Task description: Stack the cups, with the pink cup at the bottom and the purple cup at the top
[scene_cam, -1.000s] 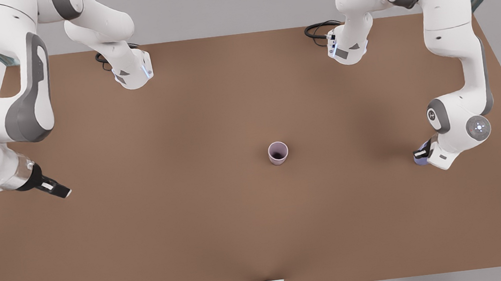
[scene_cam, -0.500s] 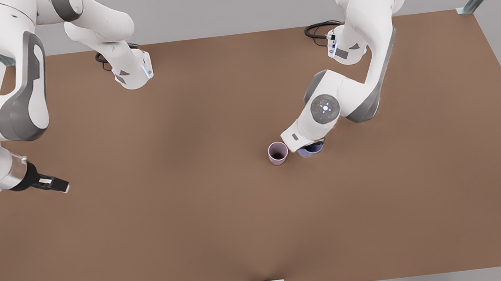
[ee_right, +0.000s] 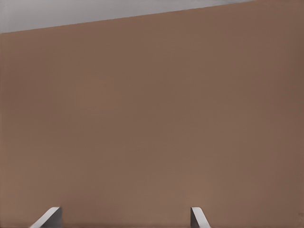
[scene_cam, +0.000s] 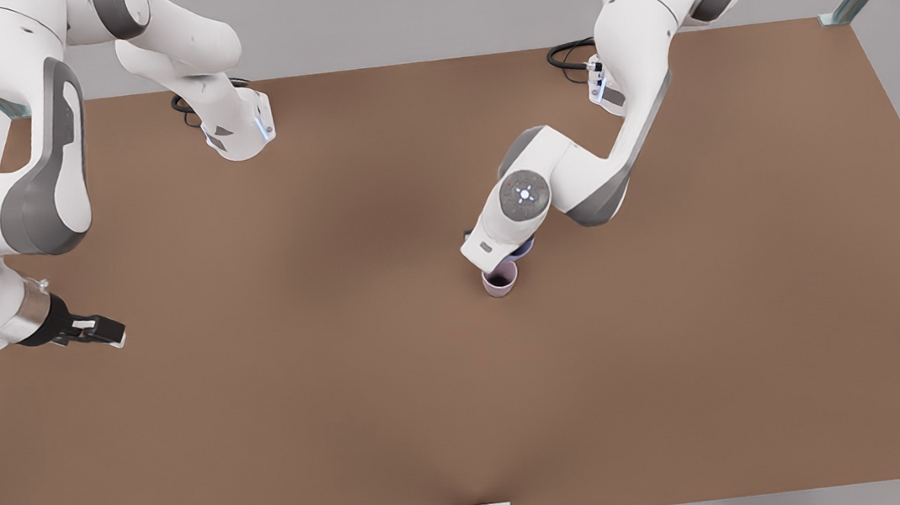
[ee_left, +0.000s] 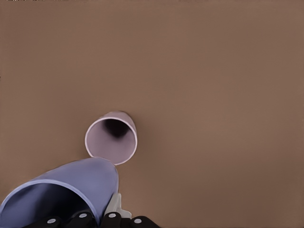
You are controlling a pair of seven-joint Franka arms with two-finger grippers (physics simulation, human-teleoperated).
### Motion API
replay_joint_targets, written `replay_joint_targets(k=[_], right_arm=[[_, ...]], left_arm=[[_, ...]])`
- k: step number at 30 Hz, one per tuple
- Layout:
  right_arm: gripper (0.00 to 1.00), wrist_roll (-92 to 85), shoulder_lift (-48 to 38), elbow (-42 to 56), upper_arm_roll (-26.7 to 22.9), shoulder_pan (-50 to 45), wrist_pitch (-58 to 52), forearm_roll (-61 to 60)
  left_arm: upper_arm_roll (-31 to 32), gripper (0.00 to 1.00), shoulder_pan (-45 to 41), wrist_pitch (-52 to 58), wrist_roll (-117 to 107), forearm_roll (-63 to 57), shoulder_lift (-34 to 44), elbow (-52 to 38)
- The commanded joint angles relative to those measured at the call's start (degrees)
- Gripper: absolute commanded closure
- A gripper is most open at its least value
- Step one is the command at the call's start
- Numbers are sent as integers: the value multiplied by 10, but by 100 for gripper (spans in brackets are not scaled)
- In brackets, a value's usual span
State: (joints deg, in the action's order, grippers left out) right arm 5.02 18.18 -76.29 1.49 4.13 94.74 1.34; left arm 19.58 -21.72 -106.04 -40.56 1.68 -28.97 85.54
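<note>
Near the middle of the desk [scene_cam: 281, 407], a little toward the front view's right, you are seeing the pink cup [scene_cam: 501, 280] standing upright with its mouth open upward, well away from every edge. The left end effector [scene_cam: 511, 256] is hanging just over it, on the side nearer the desk's far edge, and it is pinching the purple cup [scene_cam: 524, 247] by the rim. In the left wrist view you are looking down on the pink cup [ee_left: 111, 138] with the purple cup [ee_left: 66, 192] held tilted just beside it, its base nearly touching the pink cup's rim in that view; whether they are actually in contact you cannot tell. The purple cup is not sitting inside the pink one. By the desk's edge at the front view's left, the right end effector [scene_cam: 105, 332] is waiting above the surface, well apart from both cups, its fingers [ee_right: 47, 217] spread with nothing between them.
</note>
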Motion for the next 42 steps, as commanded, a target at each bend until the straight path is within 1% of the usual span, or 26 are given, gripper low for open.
replay_joint_targets(k=[1, 6, 14, 19, 22, 25, 42], right_arm=[[0, -47, -1, 0, 0, 0, 1, -3], [0, -47, -1, 1, 0, 0, 2, -3], [0, -47, -1, 1, 0, 0, 14, -3], [0, -47, -1, 1, 0, 0, 14, -3], [0, -47, -1, 1, 0, 0, 15, -3], [0, -47, -1, 1, 0, 0, 15, -3], [0, -47, -1, 2, 0, 0, 15, -3]], left_arm=[[-2, 79, 0, -2, -197, -8, -4, -6], [-2, 79, -16, -15, -212, -61, -6, -6], [-2, 79, -29, -50, -239, -63, -8, -6], [-2, 79, -34, -73, -265, -101, -18, -6], [-2, 79, -34, -85, -267, -102, -23, -6], [-3, 79, -34, -85, -268, -117, -23, -2], [-2, 79, -39, -81, -276, -117, -42, 0]])
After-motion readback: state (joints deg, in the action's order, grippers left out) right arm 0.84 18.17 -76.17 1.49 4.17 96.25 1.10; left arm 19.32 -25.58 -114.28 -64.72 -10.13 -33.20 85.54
